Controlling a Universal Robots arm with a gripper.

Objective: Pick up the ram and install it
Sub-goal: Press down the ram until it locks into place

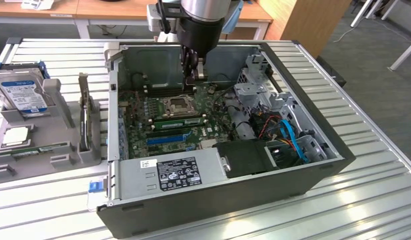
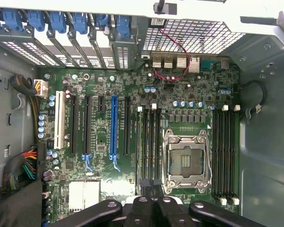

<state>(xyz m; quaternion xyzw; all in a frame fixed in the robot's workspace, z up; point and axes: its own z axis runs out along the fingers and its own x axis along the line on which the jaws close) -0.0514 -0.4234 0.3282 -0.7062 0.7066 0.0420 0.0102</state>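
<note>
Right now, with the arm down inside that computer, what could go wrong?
The gripper hangs over the memory slots, right beside the open CPU socket; a sideways drift could probably damage the socket's exposed contacts. Pressing down out of line with a slot might also strain the motherboard.

Lab: slatted bench (image 1: 365, 200), office desks (image 1: 92, 12)

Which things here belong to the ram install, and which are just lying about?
Job:
ram, beside the CPU socket
gripper
memory slots

Lying about:
hard drive
power supply
blue expansion slot
</note>
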